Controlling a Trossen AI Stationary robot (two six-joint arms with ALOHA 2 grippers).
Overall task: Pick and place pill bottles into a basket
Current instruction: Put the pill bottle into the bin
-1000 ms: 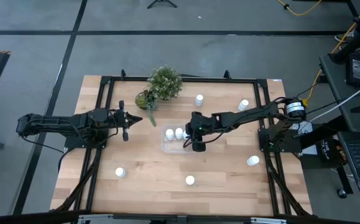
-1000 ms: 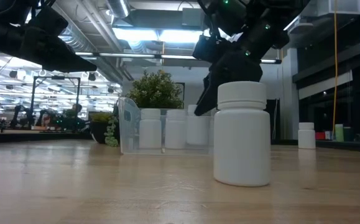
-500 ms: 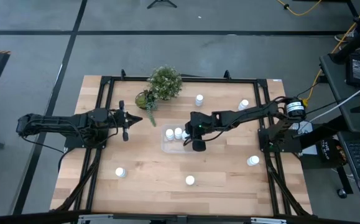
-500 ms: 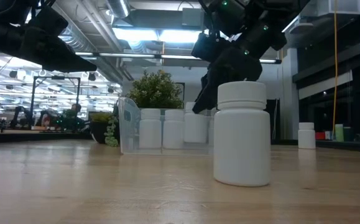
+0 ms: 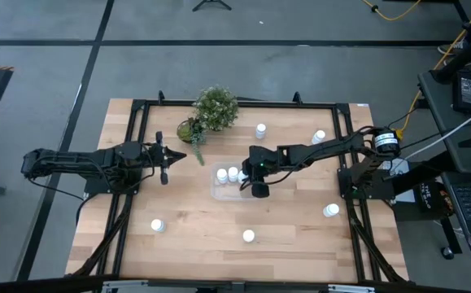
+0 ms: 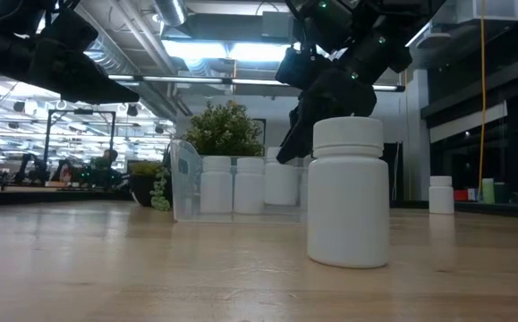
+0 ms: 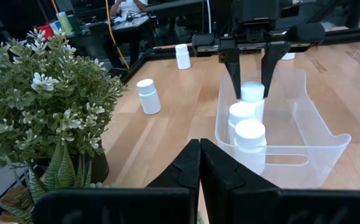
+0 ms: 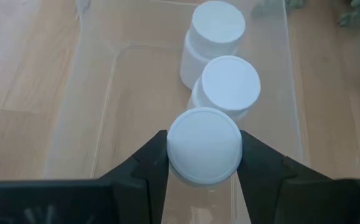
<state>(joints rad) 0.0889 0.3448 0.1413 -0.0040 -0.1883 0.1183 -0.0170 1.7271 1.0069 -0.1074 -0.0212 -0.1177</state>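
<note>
The clear basket (image 5: 225,189) sits mid-table with two white pill bottles (image 5: 222,174) (image 5: 233,173) standing in it. My right gripper (image 5: 246,176) reaches in over the basket's right end and is shut on a third pill bottle (image 8: 204,146), which stands in line with the other two (image 7: 252,91). My left gripper (image 5: 182,156) hovers shut at the table's left, beside the potted plant, its fingertips (image 7: 199,149) pointing toward the basket. Several more pill bottles stand loose on the wood. My right gripper pinches the third bottle's white cap (image 8: 178,155) between its two fingers, one on each side of it. The fingers (image 7: 234,74) slant down from the table's right side. The bottle is upright inside the basket (image 7: 316,146). Whether its base rests on the floor is hidden.
A potted green plant (image 5: 215,110) stands at the far side, left of centre. Loose bottles stand at the far right (image 5: 260,130) (image 5: 319,137), near right (image 5: 331,211), near centre (image 5: 249,236) and near left (image 5: 158,225). A black frame (image 5: 137,122) runs along the table's edges.
</note>
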